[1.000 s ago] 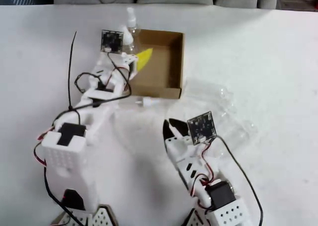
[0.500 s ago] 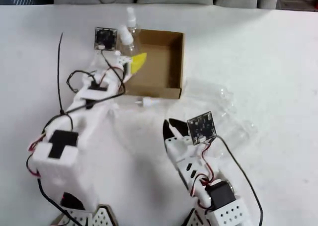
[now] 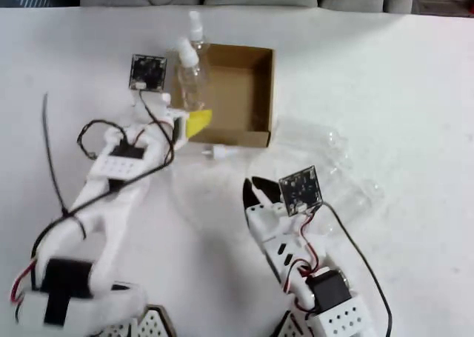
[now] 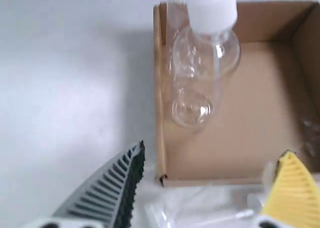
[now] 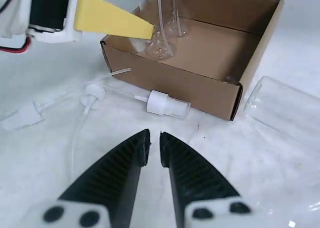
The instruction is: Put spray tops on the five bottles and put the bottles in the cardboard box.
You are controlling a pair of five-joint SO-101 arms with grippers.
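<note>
Got a cardboard box (image 3: 238,100) sitting open-topped toward the far side of the white table (image 3: 400,70). Seeing two clear bottles standing upright inside, tucked into the far corner on the left arm's side. Front bottle (image 3: 191,81) wearing a white spray top, rear bottle (image 3: 196,27) right behind it, also topped. Touching or just beside each other, can't tell which.

Left gripper (image 3: 189,124) hanging over the box's near corner, grey and yellow fingers spread wide, gripping nothing.

Right gripper (image 5: 154,140) parked low over the table on the near side, apart from the box. Black fingers pinched almost together with only a sliver of gap, nothing between them.

Then the loose bits. Loose spray top (image 5: 167,103) lying on its side just in front of the box's near wall, thin dip tube trailing off along the table. Second spray top (image 5: 92,93) near it, plus a white plastic piece (image 5: 22,119) farther along, too blurry to name properly. Also an empty bottle (image 5: 285,110) lying on its side just off the box's near corner, over on the right arm's side.
</note>
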